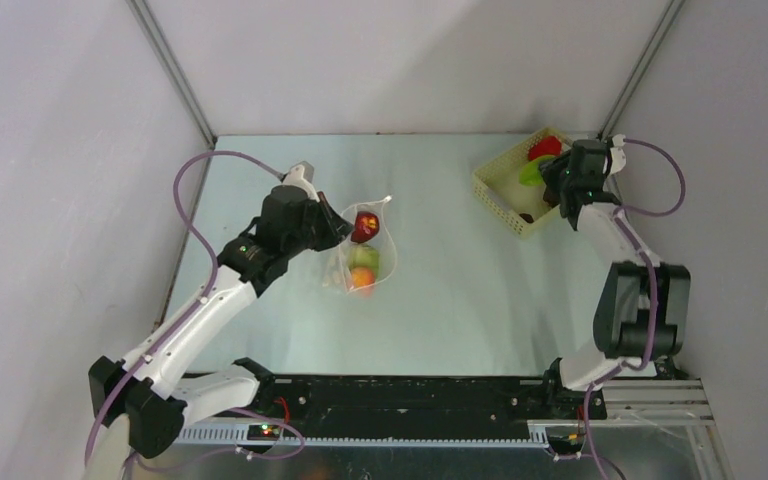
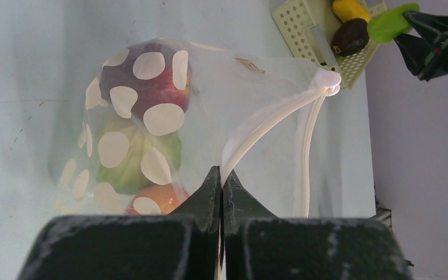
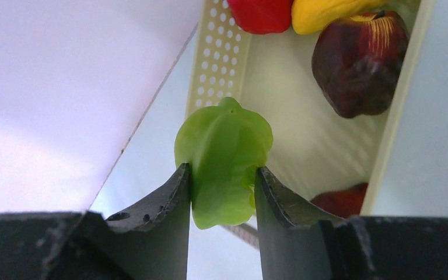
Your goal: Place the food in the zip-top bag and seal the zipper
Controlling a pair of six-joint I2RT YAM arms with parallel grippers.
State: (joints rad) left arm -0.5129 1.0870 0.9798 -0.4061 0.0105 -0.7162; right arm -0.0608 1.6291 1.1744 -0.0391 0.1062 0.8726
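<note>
The zip-top bag [image 1: 365, 255] lies mid-table, holding red, green and orange food; through its dotted film [image 2: 146, 128] these show in the left wrist view. My left gripper [image 2: 221, 175] is shut on the bag's whitish zipper strip [image 2: 268, 119], holding the mouth open; from above it [image 1: 335, 232] sits at the bag's left edge. My right gripper [image 3: 221, 175] is shut on a green toy fruit [image 3: 224, 154] above the basket's back-left side; it shows from above [image 1: 550, 180] with the fruit [image 1: 532, 171]. A dark maroon fruit [image 3: 359, 61], a red one [image 3: 259, 14] and a yellow one [image 3: 321, 11] lie in the basket.
The pale yellow perforated basket [image 1: 495, 190] stands at the back right near the enclosure wall; it also shows in the left wrist view [image 2: 303, 26] and the right wrist view [image 3: 219, 52]. Another red piece [image 3: 344, 201] lies in its near corner.
</note>
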